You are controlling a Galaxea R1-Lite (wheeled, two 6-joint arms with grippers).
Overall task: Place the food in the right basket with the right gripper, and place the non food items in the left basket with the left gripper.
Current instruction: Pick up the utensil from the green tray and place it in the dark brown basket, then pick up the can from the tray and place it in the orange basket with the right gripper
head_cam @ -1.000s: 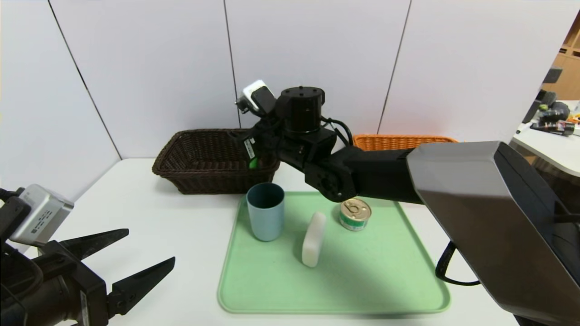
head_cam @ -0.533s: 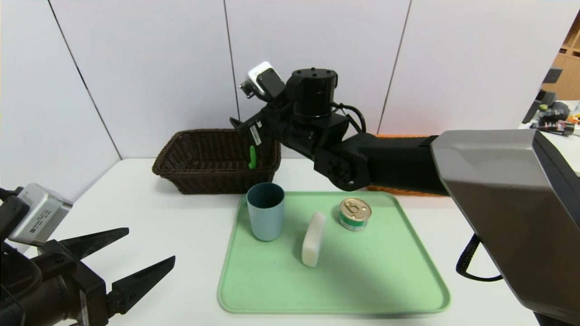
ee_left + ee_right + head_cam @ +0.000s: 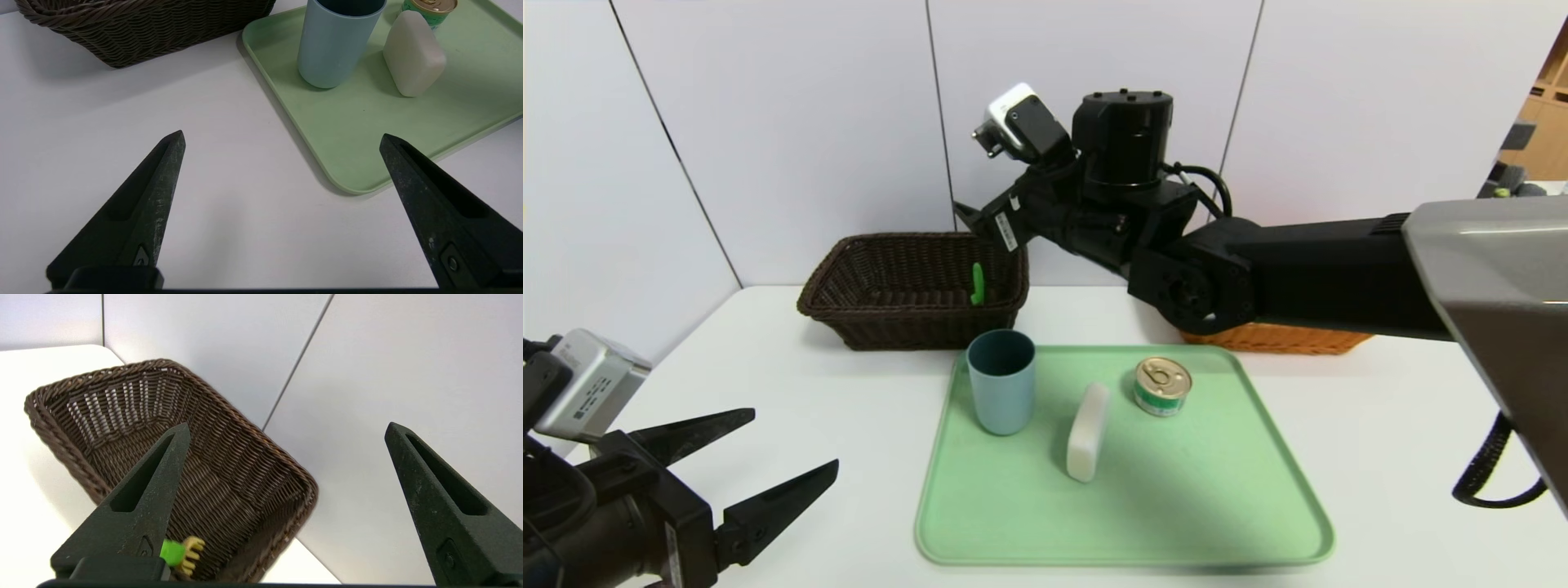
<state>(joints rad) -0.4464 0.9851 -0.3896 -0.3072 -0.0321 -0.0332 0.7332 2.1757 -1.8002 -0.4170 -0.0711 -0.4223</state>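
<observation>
On the green tray [image 3: 1176, 506] stand a blue cup [image 3: 1001, 380], a white soap bar [image 3: 1088, 431] on its edge and a small tin can [image 3: 1162, 385]. A green brush [image 3: 977, 283] with yellow bristles [image 3: 191, 550] leans inside the brown basket [image 3: 882, 286]. My right gripper [image 3: 968, 216] hangs open and empty in the air above that basket's right end; the right wrist view shows its jaws [image 3: 286, 425] wide apart. The orange basket [image 3: 1282, 336] is mostly hidden behind my right arm. My left gripper [image 3: 794, 443] rests open at the table's near left, short of the tray's corner [image 3: 355, 185].
White wall panels stand close behind both baskets. Bare white table [image 3: 792, 367] lies between my left gripper and the brown basket [image 3: 135, 36]. My right arm spans the air over the tray's far edge. A cable [image 3: 1486, 474] loops down at the right.
My right gripper has lifted up and to the right out of the brown basket with its jaws spreading, and the green brush stays behind in the basket. My left arm has not moved.
</observation>
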